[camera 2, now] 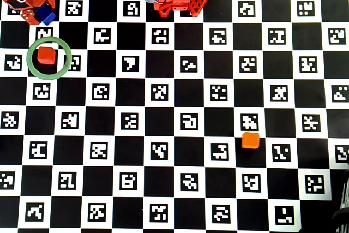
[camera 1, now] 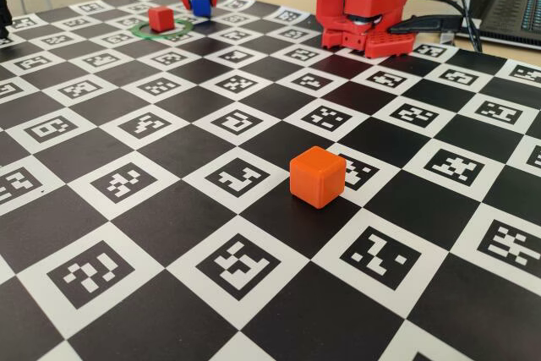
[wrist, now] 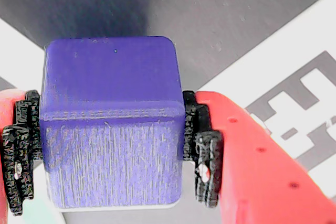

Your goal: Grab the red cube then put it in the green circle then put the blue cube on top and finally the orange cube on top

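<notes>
The checkered board [camera 2: 180,85] fills the overhead view; in its upper left the green circle [camera 2: 30,67] rings the red cube [camera 2: 46,55]. My gripper [wrist: 111,148] pinches the blue cube [wrist: 111,124] at 2 opposite faces, just above that ring. It looks light, rigid and matte, so probably not slippery. The orange cube [camera 2: 250,140] sits lower right.

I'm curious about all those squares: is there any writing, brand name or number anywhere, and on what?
None: no word, brand or number can be read in any view.
The white squares of the checkered board carry only black block-pattern codes, not letters.
The red cube, blue cube and orange cube are unmarked.
</notes>
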Tool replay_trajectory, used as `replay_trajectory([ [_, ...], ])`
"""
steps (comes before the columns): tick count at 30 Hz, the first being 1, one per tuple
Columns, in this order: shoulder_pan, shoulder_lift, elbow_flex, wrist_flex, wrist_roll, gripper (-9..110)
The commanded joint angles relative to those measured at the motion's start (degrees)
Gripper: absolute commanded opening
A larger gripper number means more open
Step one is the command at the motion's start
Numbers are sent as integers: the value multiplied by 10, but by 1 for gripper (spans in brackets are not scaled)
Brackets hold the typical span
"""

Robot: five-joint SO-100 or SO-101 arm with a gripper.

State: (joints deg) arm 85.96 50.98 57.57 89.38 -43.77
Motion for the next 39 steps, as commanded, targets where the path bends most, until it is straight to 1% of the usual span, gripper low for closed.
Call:
replay_trajectory([
  [1, 4, 100, -52, 20, -5, 4],
  [13, 7, 178, -156, 105, -79, 4],
  [22, -6, 226, -156, 149, -143, 4],
  [35, -69, 240, -178, 152, -202, 4],
  [39, -92, 245, -177, 150, -237, 4],
])
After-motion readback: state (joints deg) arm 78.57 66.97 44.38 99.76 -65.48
